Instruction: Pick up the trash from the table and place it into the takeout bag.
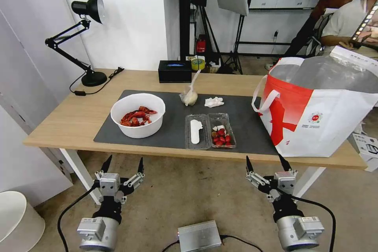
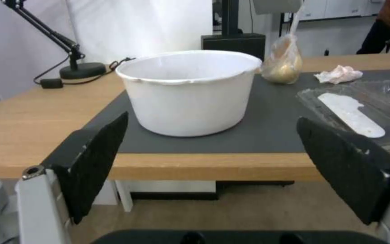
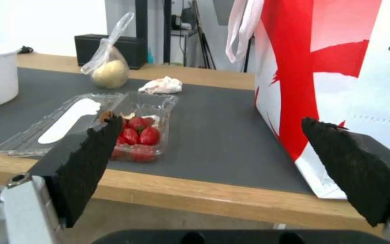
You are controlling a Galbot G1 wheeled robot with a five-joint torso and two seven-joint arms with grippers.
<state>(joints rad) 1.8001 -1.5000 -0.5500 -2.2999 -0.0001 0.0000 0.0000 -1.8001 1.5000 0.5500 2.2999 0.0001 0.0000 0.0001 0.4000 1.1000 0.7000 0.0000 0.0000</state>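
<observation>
On the dark grey mat [image 1: 173, 126] of the light-wood table [image 1: 71, 118] sit a white bowl [image 1: 138, 115] of red shells, an open clear clamshell tray [image 1: 210, 130] with red fruit, a small knotted clear bag [image 1: 189, 95] and a crumpled white tissue [image 1: 214, 102]. The takeout bag [image 1: 323, 106] stands open at the table's right end. My left gripper [image 1: 123, 164] is open, above table height just short of the front edge, in front of the bowl [image 2: 188, 91]. Open too, my right gripper [image 1: 267, 163] is held above table height just short of the edge, between the tray [image 3: 95, 123] and the takeout bag [image 3: 335, 71].
A black desk lamp [image 1: 80, 35] stands at the back left with its cord on the tabletop. A black rectangular box [image 1: 175, 71] sits at the back edge behind the mat. A white round bin [image 1: 17, 220] is on the floor at the left.
</observation>
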